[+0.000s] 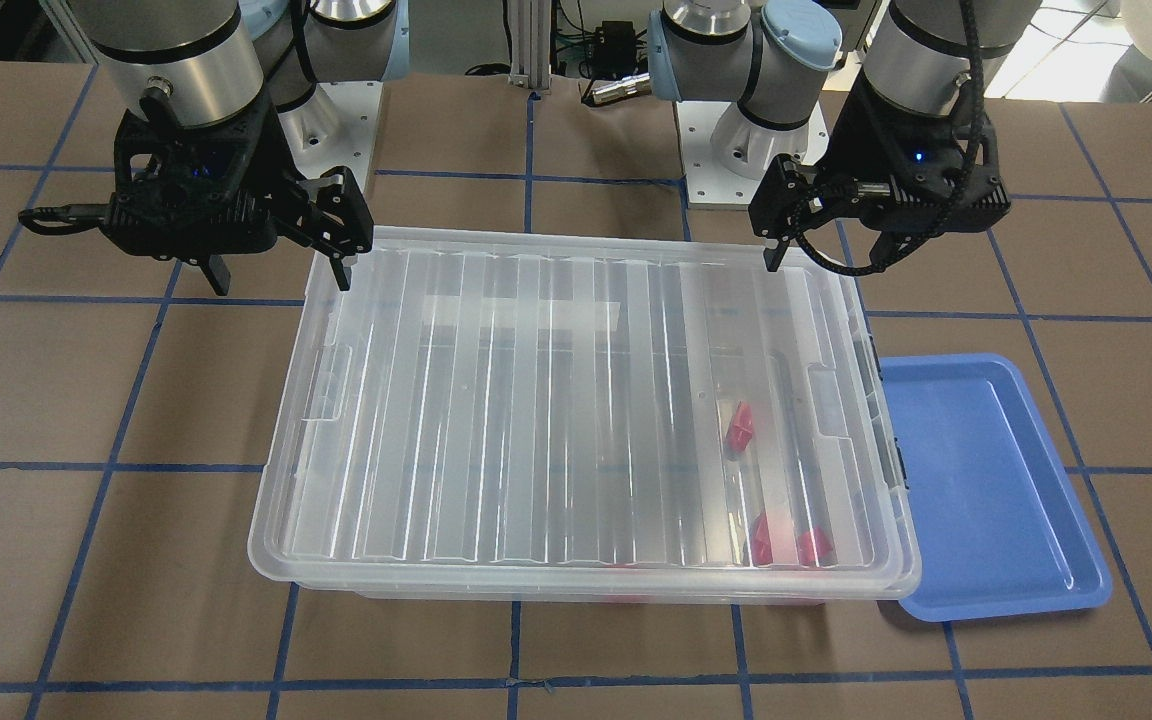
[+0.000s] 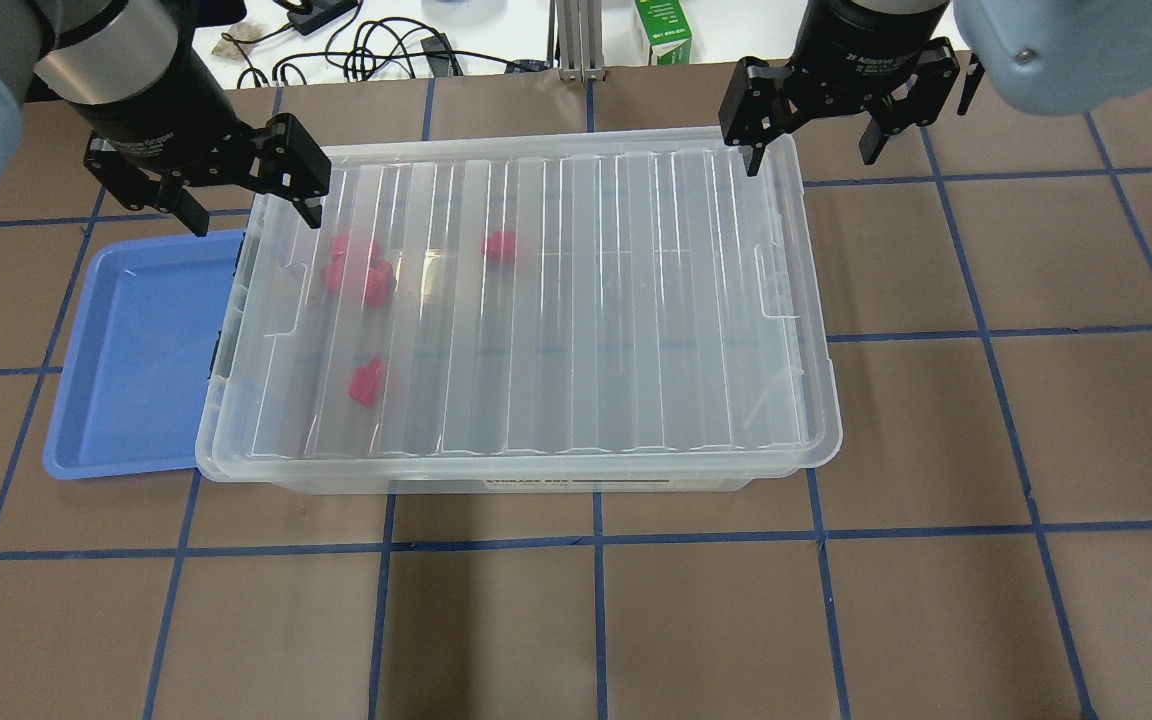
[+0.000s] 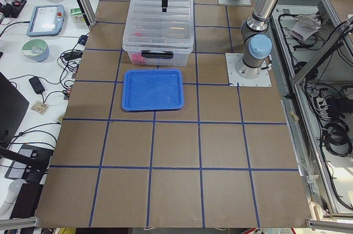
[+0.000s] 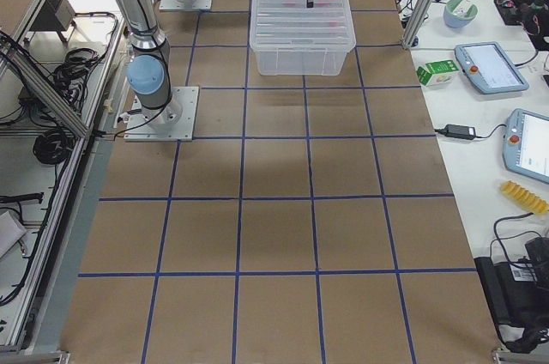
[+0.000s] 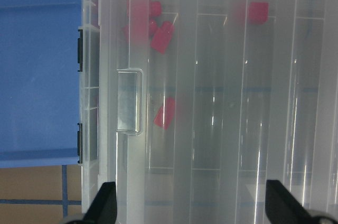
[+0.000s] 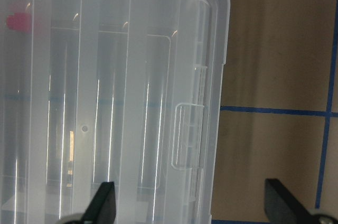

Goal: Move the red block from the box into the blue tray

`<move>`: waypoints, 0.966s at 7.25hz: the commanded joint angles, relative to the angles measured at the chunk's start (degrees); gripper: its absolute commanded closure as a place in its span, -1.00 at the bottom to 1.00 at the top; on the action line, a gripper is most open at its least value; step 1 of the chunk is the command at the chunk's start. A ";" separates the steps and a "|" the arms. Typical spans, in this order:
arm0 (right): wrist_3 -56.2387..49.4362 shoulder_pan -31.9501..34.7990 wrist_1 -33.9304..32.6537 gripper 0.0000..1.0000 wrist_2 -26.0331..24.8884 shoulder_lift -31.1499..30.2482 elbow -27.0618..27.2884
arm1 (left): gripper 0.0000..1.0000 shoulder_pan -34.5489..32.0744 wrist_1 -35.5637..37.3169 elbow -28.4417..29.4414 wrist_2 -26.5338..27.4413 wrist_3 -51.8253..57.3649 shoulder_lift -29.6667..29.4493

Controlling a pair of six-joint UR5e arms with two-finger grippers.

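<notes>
Step in hand, as I judge it: getting the box open. Nothing was picked yet.

Left fingers (image 2: 308,200) were spread wide, holding nothing, hovering over the middle of one end of the box (image 2: 336,478). Right fingers (image 2: 751,150) were likewise wide apart and bare above the middle of the other end, with one finger out past the rim over the counter (image 2: 936,400).

Directly under both sat the ribbed clear lid (image 2: 576,300), flat on the box and closed. In the left wrist view the lid's end tab (image 5: 129,100) lay just ahead of the left fingers. The right wrist view showed a matching tab (image 6: 187,137) ahead of the right fingers.

Under the lid, closest to the left fingers, was a single red block. A stray block (image 2: 501,247) sat off toward the right fingers, and a bunch of blocks lay further out from the left fingers. All were inside the box, blurred by the lid, none touched.

Outward of the left fingers, well apart from the right ones, the tray (image 2: 126,360) lay on the counter just beside the box's short end, with no block in it.

Next move, my read: the lid has to come off first. Each pair of fingers needs to drop to its end, catch the rim or tab, lift level together, and park the lid clear of the tray. Then the left fingers, nearer both blocks and tray, could reach in.
</notes>
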 commanded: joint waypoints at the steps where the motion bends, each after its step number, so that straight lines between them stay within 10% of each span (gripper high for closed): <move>1: 0.40 0.34 0.06 -1.00 0.19 0.67 -0.06 | -1.00 -0.06 -0.11 -0.33 0.10 0.00 0.06; 7: 0.49 0.34 -1.00 -1.00 0.36 2.87 2.67 | -1.00 0.03 0.06 -1.21 0.80 0.88 0.77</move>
